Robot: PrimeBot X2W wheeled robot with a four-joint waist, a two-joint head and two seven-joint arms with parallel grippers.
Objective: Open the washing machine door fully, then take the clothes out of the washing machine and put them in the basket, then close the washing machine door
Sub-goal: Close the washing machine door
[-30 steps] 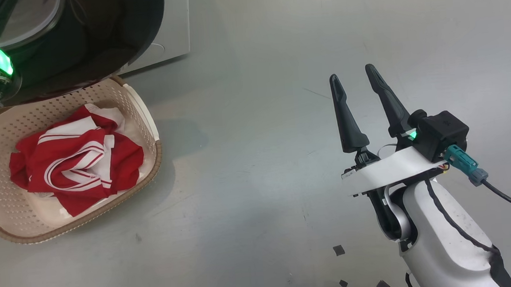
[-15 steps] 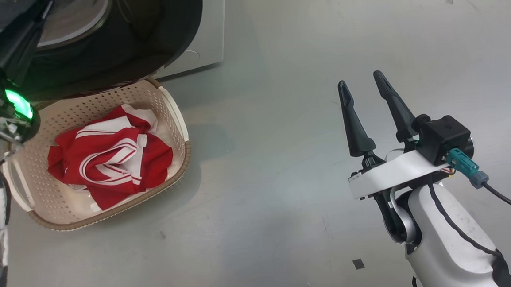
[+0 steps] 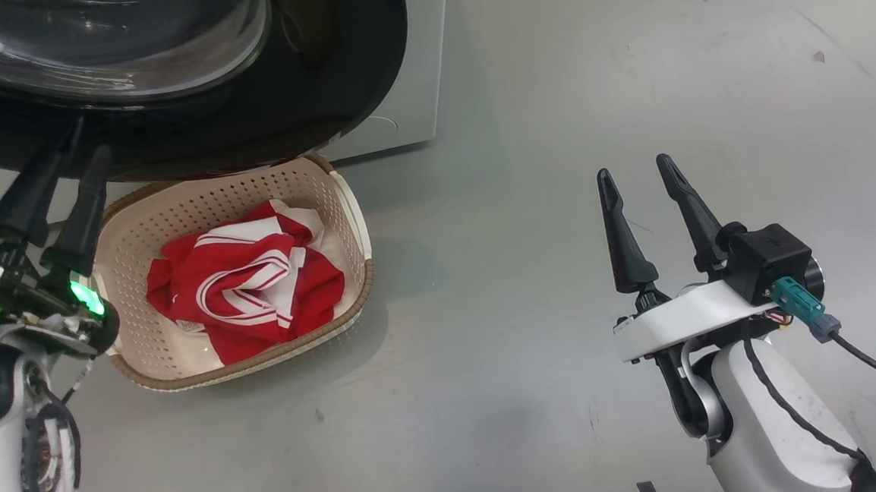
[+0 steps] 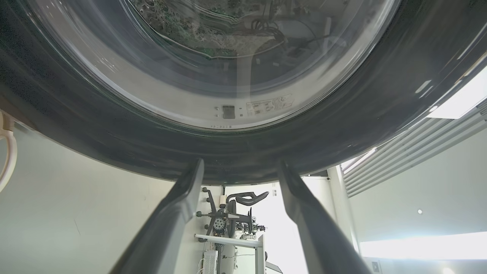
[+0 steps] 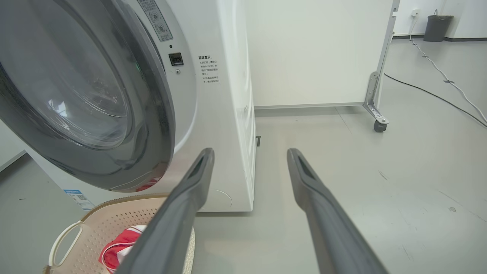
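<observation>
Red-and-white striped clothes [image 3: 247, 288] lie bunched in the cream basket [image 3: 366, 277] on the floor, just before the white washing machine [image 3: 416, 72]. Its black-rimmed washing machine door [image 3: 322, 93] overhangs the basket's far edge. The left claw [image 4: 240, 163], fingers spread, points at the door's lower rim. The right claw [image 3: 632, 166], also spread, hangs over the floor well apart.
</observation>
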